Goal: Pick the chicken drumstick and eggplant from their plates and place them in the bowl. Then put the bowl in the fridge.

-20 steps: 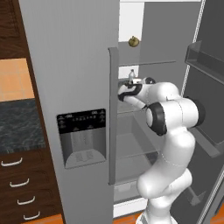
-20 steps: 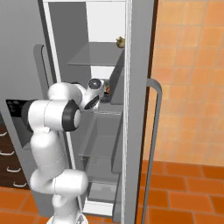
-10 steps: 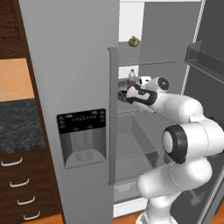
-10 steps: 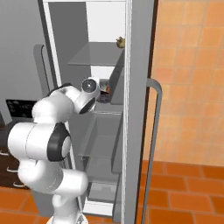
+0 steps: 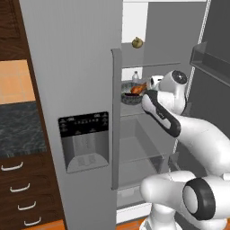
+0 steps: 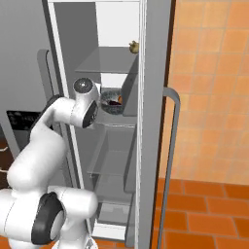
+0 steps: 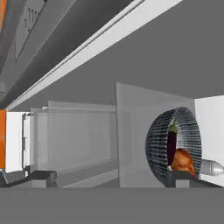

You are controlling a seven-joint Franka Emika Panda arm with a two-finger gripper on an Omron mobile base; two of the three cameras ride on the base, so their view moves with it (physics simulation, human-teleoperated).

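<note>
The fridge (image 5: pixel 76 90) stands with one door open, and the dark grey mottled bowl (image 5: pixel 129 98) rests on its middle shelf. The orange-brown chicken drumstick (image 5: pixel 138 89) and the dark eggplant (image 7: pixel 170 146) lie inside the bowl (image 7: pixel 156 148). My gripper (image 7: pixel 112 177) is open, its fingers spread wide. Both fingertips are clear of the bowl. In the left base view the hand (image 5: pixel 146 92) reaches in just to the right of the bowl. From the right base camera the bowl (image 6: pixel 112 103) sits just past my wrist.
A small round brownish item (image 5: pixel 137 42) sits on the shelf above. A small bottle (image 5: pixel 135 76) stands behind the bowl. The open door with its bins (image 5: pixel 211 58) is close on the right, and its long handle (image 6: pixel 171 146) shows outside. Drawers (image 5: pixel 18 188) lie to the left.
My elbow and forearm have swung down and to the right while the hand drew back from the bowl on the shelf. The bowl has not moved.
</note>
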